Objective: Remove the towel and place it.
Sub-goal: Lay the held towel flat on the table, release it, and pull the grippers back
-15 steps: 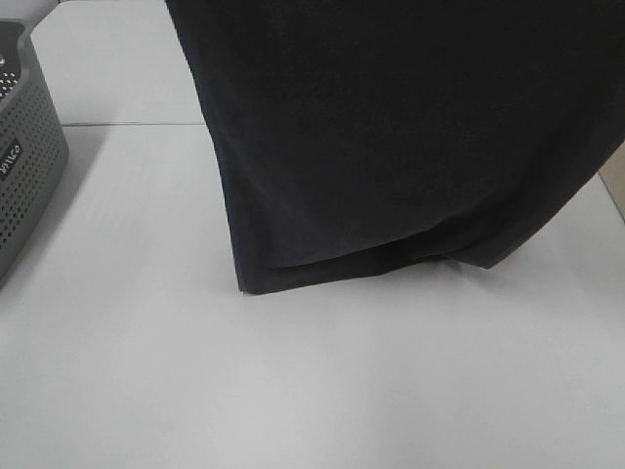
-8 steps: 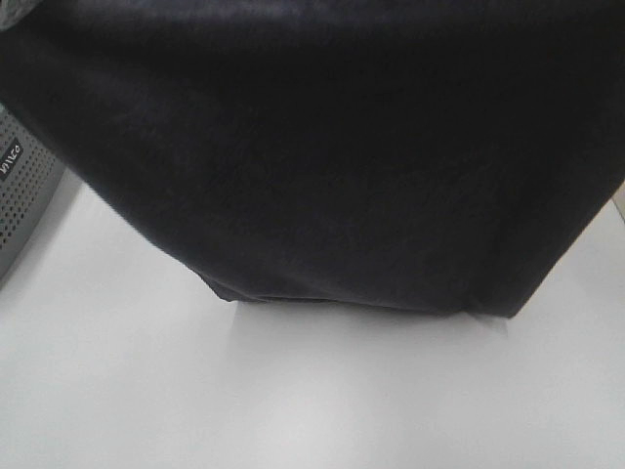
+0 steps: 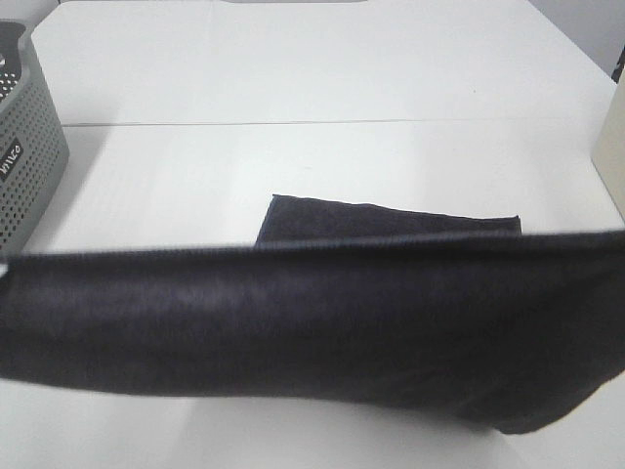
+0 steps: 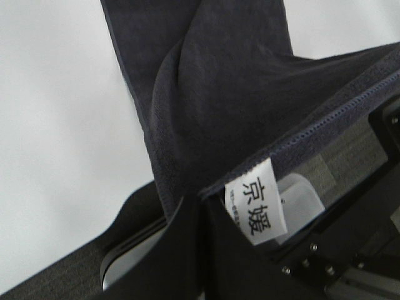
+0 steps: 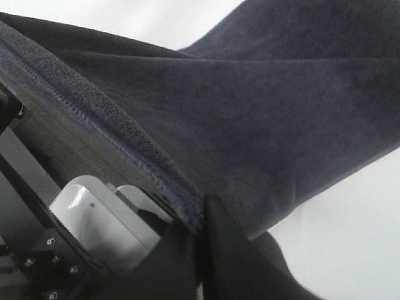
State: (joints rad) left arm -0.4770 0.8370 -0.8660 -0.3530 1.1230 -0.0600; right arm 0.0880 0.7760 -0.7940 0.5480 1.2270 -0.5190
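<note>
Towel (image 3: 312,322) stretched with its long axis left to right, left tool (image 4: 199,209) and right tool (image 5: 201,222) each clamped on it.

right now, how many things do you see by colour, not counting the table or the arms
black: 1, the towel
grey: 1, the basket
cream: 1, a thing at the right edge, unclear what
total: 3

White table (image 3: 293,78) w/ basket (image 3: 24,166), towel (image 3: 391,220) end
</note>
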